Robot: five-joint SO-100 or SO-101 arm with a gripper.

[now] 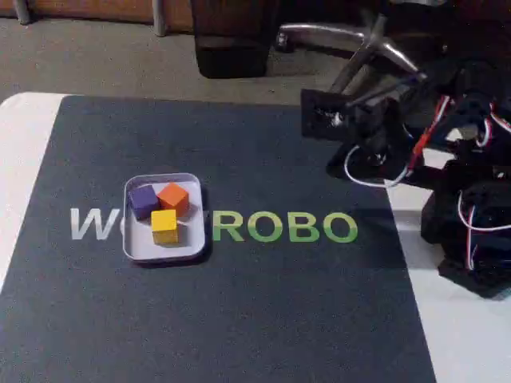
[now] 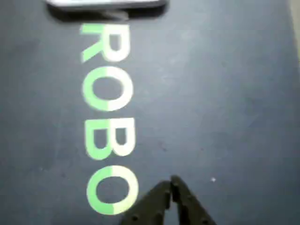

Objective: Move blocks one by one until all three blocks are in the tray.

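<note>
The gripper [image 2: 171, 185] shows at the bottom edge of the wrist view with its two dark fingertips pressed together into a point and nothing between them, so it is closed and empty, hanging above the dark mat [image 2: 225, 93] near the last green "O" of the printed lettering [image 2: 108, 122]. In the fixed view the arm [image 1: 415, 136] sits folded back at the right side of the table, well apart from the work area, a posture that reads as parked rather than reaching. The mat [image 1: 239, 319] covers most of the white table [image 1: 20, 159], and the tray [image 1: 132, 239] lies on its left half, across the printed word, hiding some letters. Inside it the purple block [image 1: 143, 200] and the orange block [image 1: 173, 197] sit side by side toward the far rim, touching or nearly so, and the yellow block [image 1: 164, 226] rests just in front of them, against both. Clustering them this way leaves bare tray floor at the near side. In the wrist view the tray's near rim [image 2: 105, 3] peeks in at the top edge. With all three cubes inside the rim, the task looks complete, which would explain the closed, withdrawn hand.
</note>
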